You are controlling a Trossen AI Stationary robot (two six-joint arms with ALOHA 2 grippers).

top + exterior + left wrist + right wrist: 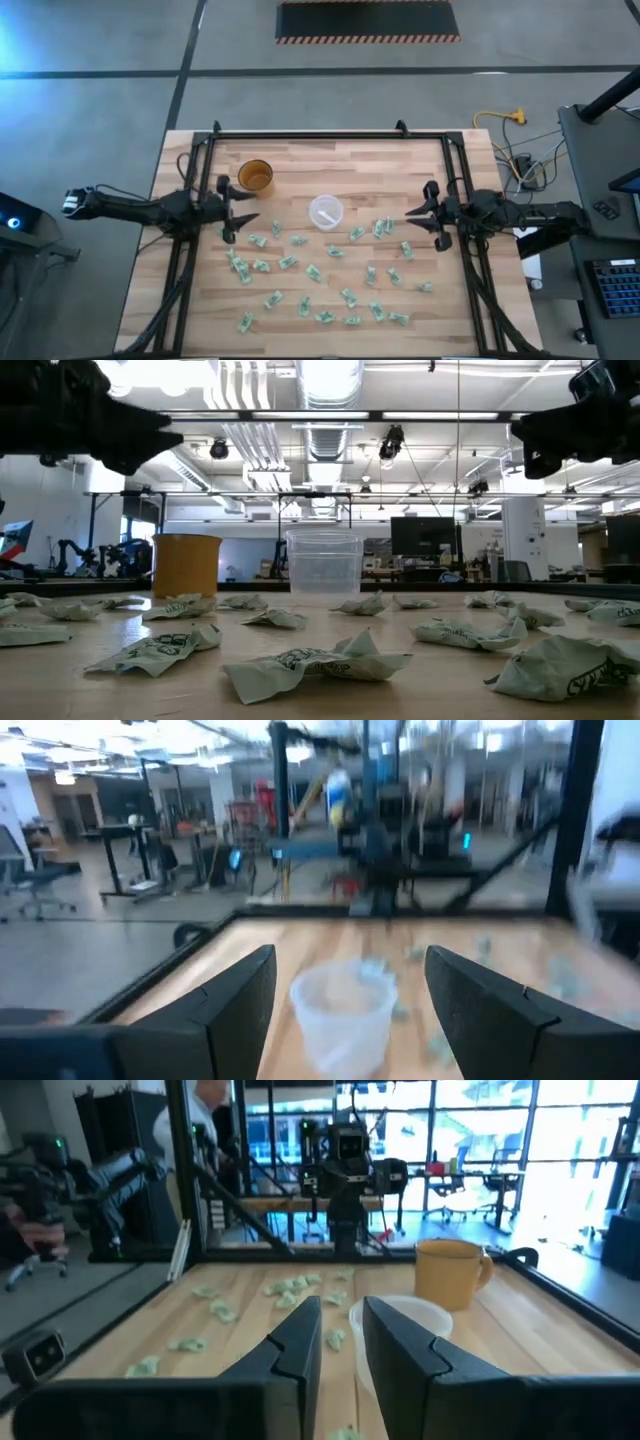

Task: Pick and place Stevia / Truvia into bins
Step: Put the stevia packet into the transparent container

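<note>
Many small pale green and white Stevia / Truvia sachets [312,272] [300,665] [290,1287] lie crumpled and scattered over the near half of the wooden table [350,150]. The bin, a translucent whitish cup [325,211] [322,563] [340,1010] [400,1315], stands upright on its base at the table's middle. My left gripper [245,208] [350,960] hovers at the table's left edge, level, open wide, facing the bin. My right gripper [412,213] [342,1305] hovers at the right edge, level, with a narrow gap between its fingers and nothing in it.
An amber-brown cup [256,177] [186,564] [450,1273] stands upright far-left of the bin. A black frame [330,134] runs along the table's far edge and both sides. The far half of the table holds only the two cups. A person shows beyond the table [205,1110].
</note>
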